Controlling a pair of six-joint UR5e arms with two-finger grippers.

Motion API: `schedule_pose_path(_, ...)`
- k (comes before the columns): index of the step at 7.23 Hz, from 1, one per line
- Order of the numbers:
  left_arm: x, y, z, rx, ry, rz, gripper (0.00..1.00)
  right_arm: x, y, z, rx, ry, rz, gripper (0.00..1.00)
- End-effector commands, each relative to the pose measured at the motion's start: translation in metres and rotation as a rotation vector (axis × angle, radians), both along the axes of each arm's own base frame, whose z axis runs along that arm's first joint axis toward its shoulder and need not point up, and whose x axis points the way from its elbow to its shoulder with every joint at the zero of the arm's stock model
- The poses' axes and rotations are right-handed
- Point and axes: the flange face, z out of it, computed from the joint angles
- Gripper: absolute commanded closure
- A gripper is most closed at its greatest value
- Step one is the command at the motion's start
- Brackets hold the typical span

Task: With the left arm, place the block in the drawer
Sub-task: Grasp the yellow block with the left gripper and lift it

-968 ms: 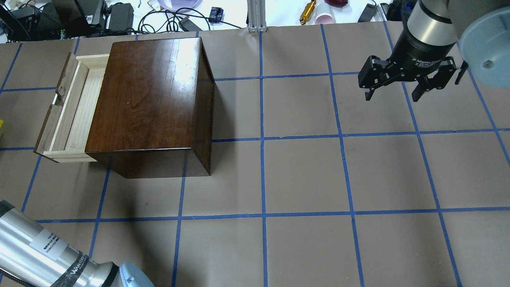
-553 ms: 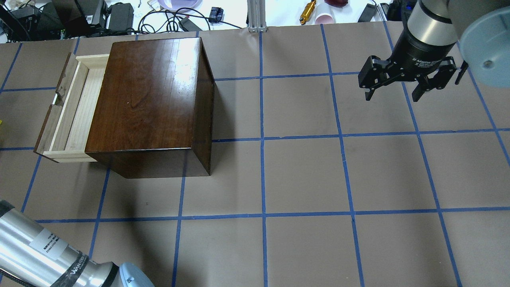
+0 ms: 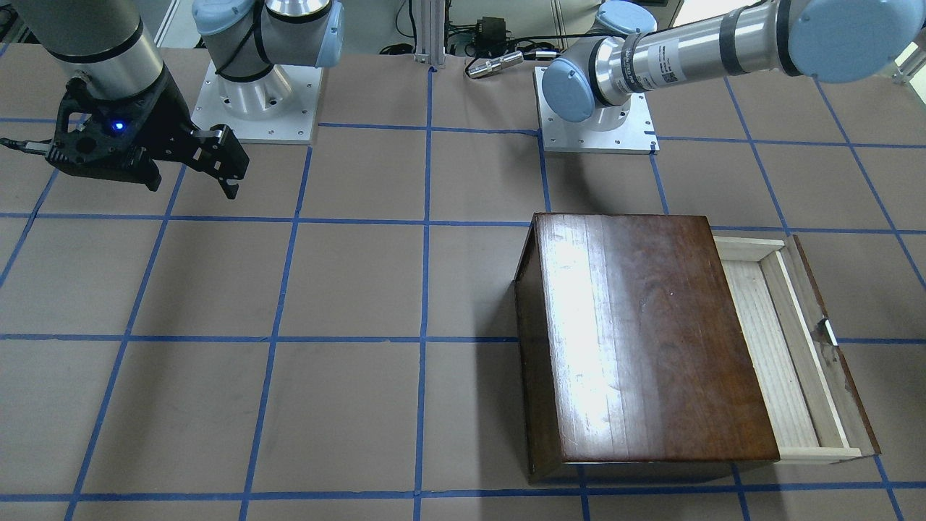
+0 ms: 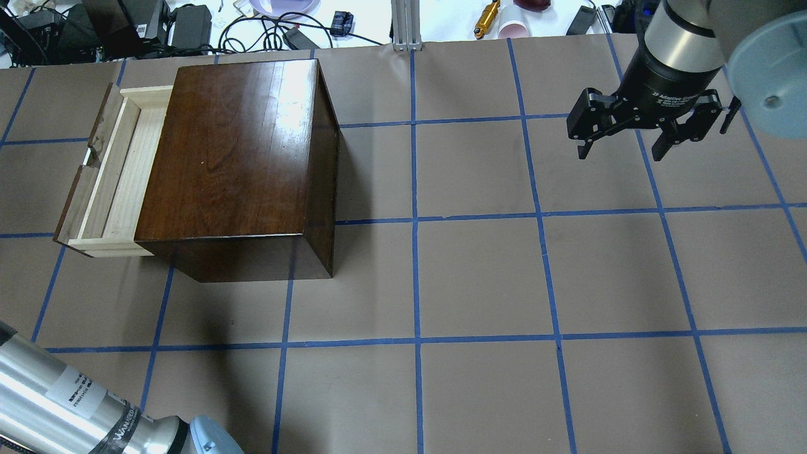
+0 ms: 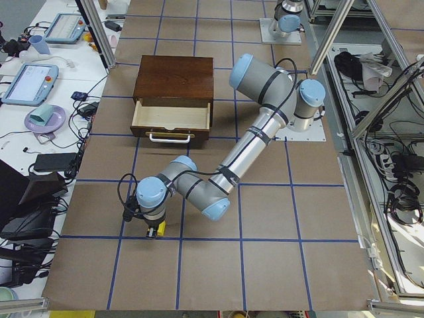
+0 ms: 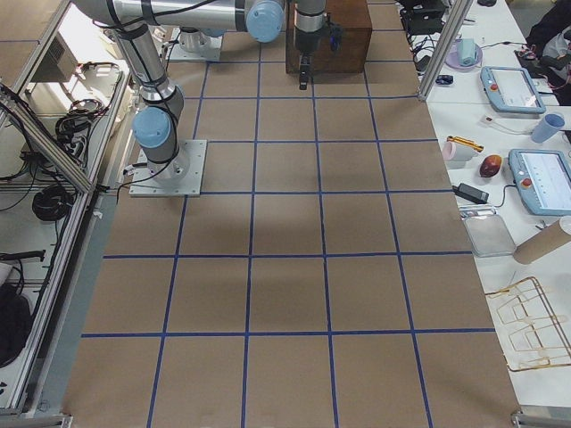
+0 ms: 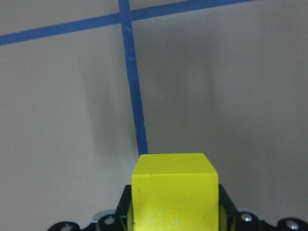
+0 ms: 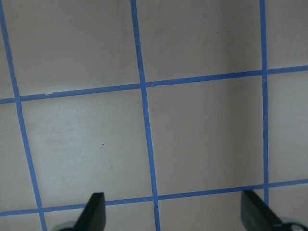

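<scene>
The yellow block (image 7: 173, 190) sits between the fingers of my left gripper (image 7: 174, 214), which is shut on it, just over the brown paper. In the exterior left view this gripper (image 5: 154, 226) holds the block (image 5: 154, 232) far out from the drawer front, over the table's taped squares. The drawer (image 4: 116, 180) is pulled out of the dark-brown box (image 4: 239, 157); its pale tray shows nothing inside, also in the front view (image 3: 785, 354). My right gripper (image 4: 621, 151) hangs open and empty over the far right of the table.
Blue tape lines grid the brown paper. Cables, power bricks, a plate and a cup (image 4: 514, 28) lie beyond the far edge. My left forearm (image 4: 69, 403) crosses the near left corner. Tablets and a purple plate (image 5: 45, 118) lie on the side bench.
The yellow sliver at the overhead view's left edge has gone out of view. My left forearm has shifted slightly up. The right arm has barely moved.
</scene>
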Motion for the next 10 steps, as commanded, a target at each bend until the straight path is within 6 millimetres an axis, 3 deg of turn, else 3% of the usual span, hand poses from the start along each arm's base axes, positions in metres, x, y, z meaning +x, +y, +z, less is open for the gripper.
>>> schedule_pose_path(1, -0.052, -0.004, 0.066, 0.033, 0.039, -0.016, 1.0, 0.0, 0.0, -0.001, 0.002, 0.0, 0.0, 0.0)
schedule_pose_path(3, -0.118, -0.007, 0.126, 0.078, 0.066, 0.014, 1.0, 0.0, 0.0, -0.001, 0.002, 0.0, 0.0, 0.0)
schedule_pose_path(6, -0.218, -0.011, 0.187, 0.108, 0.104, 0.158, 1.0, 0.0, 0.0, -0.001, 0.001, -0.002, -0.001, 0.0)
schedule_pose_path(7, -0.256, -0.015, 0.199, 0.114, 0.122, 0.191, 1.0, 0.0, 0.0, 0.0, 0.0, -0.002, 0.0, 0.0)
schedule_pose_path(8, -0.299, -0.021, 0.199, 0.125, 0.128, 0.164, 1.0, 0.0, 0.0, 0.0, 0.0, -0.002, 0.0, 0.0)
schedule_pose_path(10, -0.351, -0.018, 0.187, 0.15, 0.164, 0.161, 1.0, 0.0, 0.0, 0.0, 0.0, -0.002, 0.0, 0.0)
